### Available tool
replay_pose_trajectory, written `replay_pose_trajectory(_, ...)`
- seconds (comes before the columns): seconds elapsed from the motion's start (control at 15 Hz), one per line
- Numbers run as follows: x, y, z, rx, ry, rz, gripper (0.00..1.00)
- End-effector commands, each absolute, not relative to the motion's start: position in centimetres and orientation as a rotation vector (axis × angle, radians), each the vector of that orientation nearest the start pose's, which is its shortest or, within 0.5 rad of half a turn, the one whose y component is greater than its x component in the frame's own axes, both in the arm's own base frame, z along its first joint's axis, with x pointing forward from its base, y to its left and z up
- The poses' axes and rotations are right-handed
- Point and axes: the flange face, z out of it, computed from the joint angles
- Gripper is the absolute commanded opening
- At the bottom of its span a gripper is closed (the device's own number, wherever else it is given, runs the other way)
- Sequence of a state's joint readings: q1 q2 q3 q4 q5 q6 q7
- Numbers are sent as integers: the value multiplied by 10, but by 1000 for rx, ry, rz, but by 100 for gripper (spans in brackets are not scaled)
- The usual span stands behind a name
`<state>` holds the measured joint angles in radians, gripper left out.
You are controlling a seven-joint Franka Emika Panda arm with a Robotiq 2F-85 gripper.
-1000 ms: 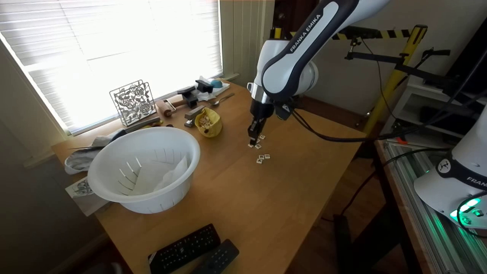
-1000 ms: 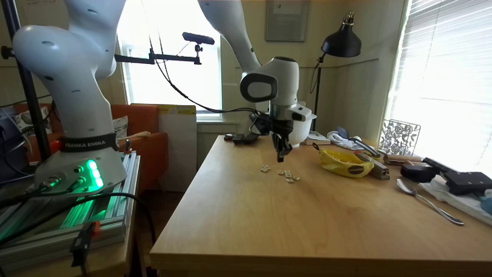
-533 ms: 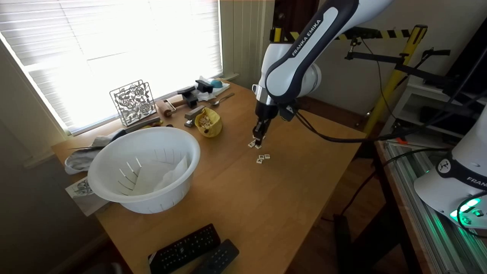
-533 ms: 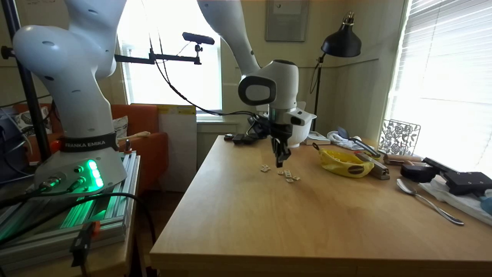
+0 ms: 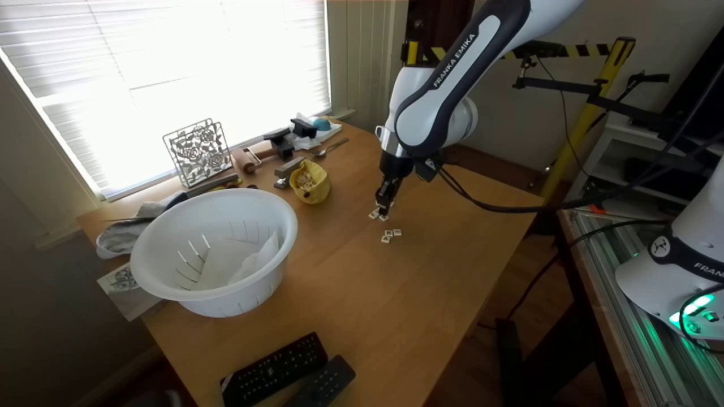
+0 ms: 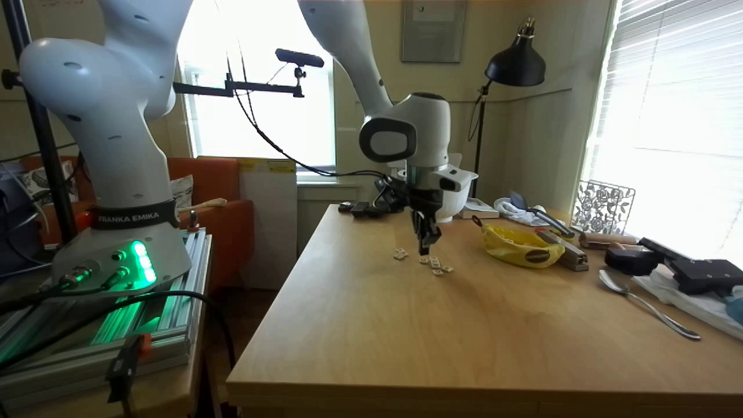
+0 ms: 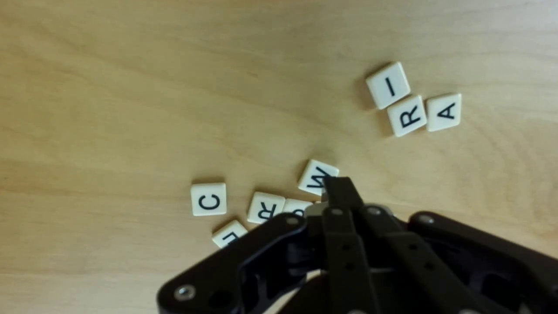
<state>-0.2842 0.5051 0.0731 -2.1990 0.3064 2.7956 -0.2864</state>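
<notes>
My gripper [image 7: 342, 192] points down over the wooden table, its fingers pressed together with nothing visible between them. Partly behind the fingertips in the wrist view is a white letter tile marked W [image 7: 314, 175]. Left of it lie an R tile [image 7: 263, 205], a half-hidden tile [image 7: 295, 206] against it, a C tile [image 7: 209, 199] and another partly covered tile [image 7: 227, 233]. An I tile [image 7: 383, 83], a second R tile [image 7: 401, 117] and an A tile [image 7: 438, 114] sit together farther up. In both exterior views the fingertips hover low among the tiles; contact cannot be told.
A yellow banana-shaped pouch [image 6: 518, 247] holding tiles stands near a metal bar [image 6: 572, 255]. A large white colander [image 5: 212, 294], black remotes [image 5: 274, 370], a spoon [image 6: 644, 307], a wire rose holder [image 5: 198, 154] and a rolling pin [image 5: 246, 160] also occupy the table.
My gripper has come down closer to the tiles and shifted slightly, rightward in an exterior view. It stays shut. The tiles show no clear movement.
</notes>
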Motion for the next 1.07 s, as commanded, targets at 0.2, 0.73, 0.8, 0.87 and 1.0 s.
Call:
replay_pose_trajectory(0.2,541,-130,144,-2995,335,-213,0)
replay_pose_trajectory(0.73,530,-118,144,-2959,201,-44,0)
replay_pose_trajectory(0.8,527,-115,145,-2951,170,-4,0)
replay_pose_trajectory(0.87,525,-112,145,-2939,141,33,0)
replay_pose_trajectory(1.0,521,-107,145,-2919,93,86,0)
